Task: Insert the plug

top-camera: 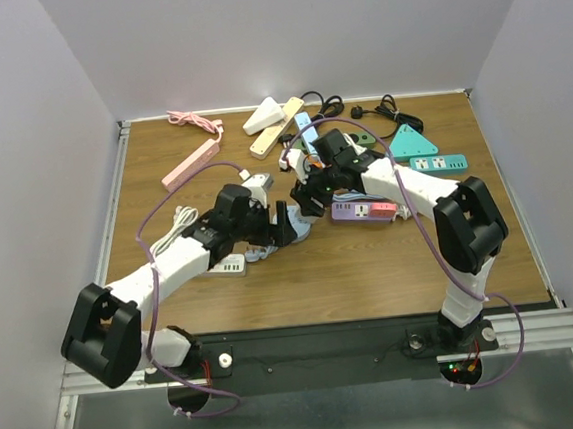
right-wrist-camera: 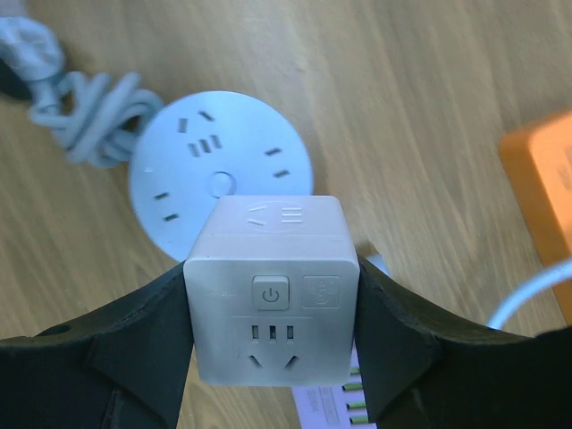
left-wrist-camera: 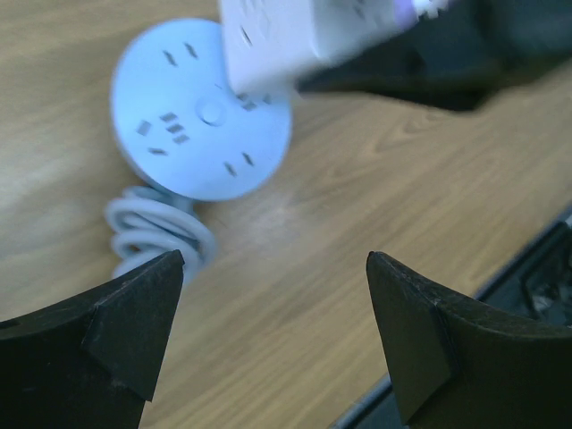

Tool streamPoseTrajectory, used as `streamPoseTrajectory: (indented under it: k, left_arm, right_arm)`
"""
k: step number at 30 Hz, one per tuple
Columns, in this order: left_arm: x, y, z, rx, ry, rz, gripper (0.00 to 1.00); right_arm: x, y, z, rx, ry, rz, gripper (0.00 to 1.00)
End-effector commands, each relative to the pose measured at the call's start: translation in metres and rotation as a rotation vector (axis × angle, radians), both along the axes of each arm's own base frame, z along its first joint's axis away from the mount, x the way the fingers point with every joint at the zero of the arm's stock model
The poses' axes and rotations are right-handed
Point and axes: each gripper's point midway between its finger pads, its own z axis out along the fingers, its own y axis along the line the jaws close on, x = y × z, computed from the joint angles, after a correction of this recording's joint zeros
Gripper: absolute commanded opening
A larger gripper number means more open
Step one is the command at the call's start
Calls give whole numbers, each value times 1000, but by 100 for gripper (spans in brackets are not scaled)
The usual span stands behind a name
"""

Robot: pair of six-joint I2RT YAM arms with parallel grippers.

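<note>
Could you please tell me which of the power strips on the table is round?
The pale blue disc with the coiled cord, lying below the white cube adapter; the others are bars or triangles.

A white cube plug (right-wrist-camera: 271,295) with rounded edges is clamped upright in the right gripper (right-wrist-camera: 271,308), above the wood. Its facing side shows a power button, three small slots and a three-pin outlet. A round pale-blue socket hub (right-wrist-camera: 219,174) lies flat on the table at its 11 o'clock, partly hidden behind it, with its grey cord (right-wrist-camera: 85,116) coiled at the hub's 10 o'clock.
</note>
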Motion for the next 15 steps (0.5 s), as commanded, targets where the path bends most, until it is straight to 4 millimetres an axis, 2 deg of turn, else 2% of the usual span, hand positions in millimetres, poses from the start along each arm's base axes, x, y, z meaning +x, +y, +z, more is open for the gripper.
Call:
streamPoseTrajectory:
  k: [1, 3, 7, 10, 15]
  left_arm:
    - [-25, -20, 5, -92, 35, -16, 94]
    - [-34, -26, -5, -112, 94, -15, 94]
    - [-52, -22, -37, -95, 196, -1, 94]
    - [-53, -16, -49, -69, 213, 34, 94]
    - [-42, -9, -64, -11, 198, 87, 95]
  right_arm:
    - [21, -1, 41, 49, -115, -106, 0]
    - [19, 2, 49, 77, -126, -98, 0]
    - [21, 1, 54, 85, -146, -103, 0]
    - [25, -1, 59, 80, -173, -109, 0]
    - [40, 3, 64, 101, -206, -115, 0]
